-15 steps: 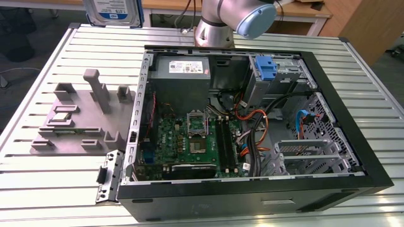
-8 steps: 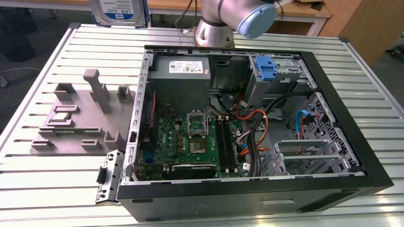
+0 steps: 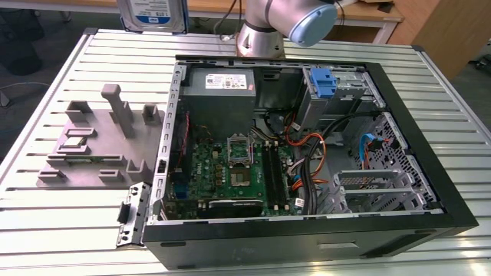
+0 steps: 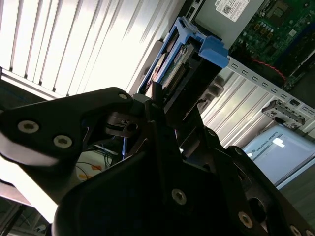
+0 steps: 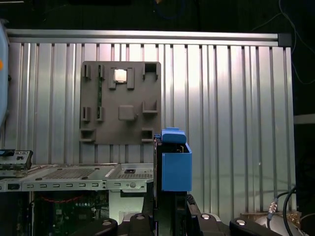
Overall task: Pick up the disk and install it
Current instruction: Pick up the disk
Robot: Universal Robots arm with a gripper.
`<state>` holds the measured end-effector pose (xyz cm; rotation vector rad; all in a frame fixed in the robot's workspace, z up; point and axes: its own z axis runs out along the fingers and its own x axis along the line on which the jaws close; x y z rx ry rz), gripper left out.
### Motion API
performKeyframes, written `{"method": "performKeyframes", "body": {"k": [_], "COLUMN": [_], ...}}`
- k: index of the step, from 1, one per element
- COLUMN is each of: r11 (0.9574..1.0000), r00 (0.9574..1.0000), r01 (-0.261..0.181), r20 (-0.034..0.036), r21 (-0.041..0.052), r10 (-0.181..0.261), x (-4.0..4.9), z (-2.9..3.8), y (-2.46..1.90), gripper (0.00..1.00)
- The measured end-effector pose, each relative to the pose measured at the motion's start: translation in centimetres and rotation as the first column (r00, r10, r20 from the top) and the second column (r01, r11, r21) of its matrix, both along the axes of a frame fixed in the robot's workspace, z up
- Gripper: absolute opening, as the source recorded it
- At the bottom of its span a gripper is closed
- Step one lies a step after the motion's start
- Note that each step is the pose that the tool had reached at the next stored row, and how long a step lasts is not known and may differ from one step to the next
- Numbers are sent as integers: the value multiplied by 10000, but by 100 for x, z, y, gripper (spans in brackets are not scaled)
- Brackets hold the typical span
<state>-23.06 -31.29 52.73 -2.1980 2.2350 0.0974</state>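
Note:
The disk (image 3: 153, 14), silver with a white-and-blue label, hangs above the back of the slatted table towards the exterior view's left, its top cut off by the frame edge. In both wrist views it sits in its blue carrier, with my gripper (image 4: 165, 110) shut on it. The second wrist view shows the disk (image 4: 179, 64) reaching out from the black fingers (image 4: 152, 105) towards the case. Edge-on in the first wrist view, the disk (image 5: 174, 167) rises from the gripper (image 5: 172, 206) as a blue block.
The open computer case (image 3: 429, 167) lies on the table (image 3: 69, 69), motherboard up. A metal drive cage with an upright blue bracket (image 3: 325, 83) stands at its back corner. A grey parts fixture (image 3: 100, 144) lies beside the case; the arm's base (image 3: 265, 34) stands behind it.

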Motion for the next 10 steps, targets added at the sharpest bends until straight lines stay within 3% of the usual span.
{"method": "performKeyframes", "body": {"k": [10], "r11": [10000], "r00": [10000], "r01": [0], "r20": [0], "r21": [0], "r10": [0], "x": [29], "z": [-1], "y": [-5], "gripper": [35]}}
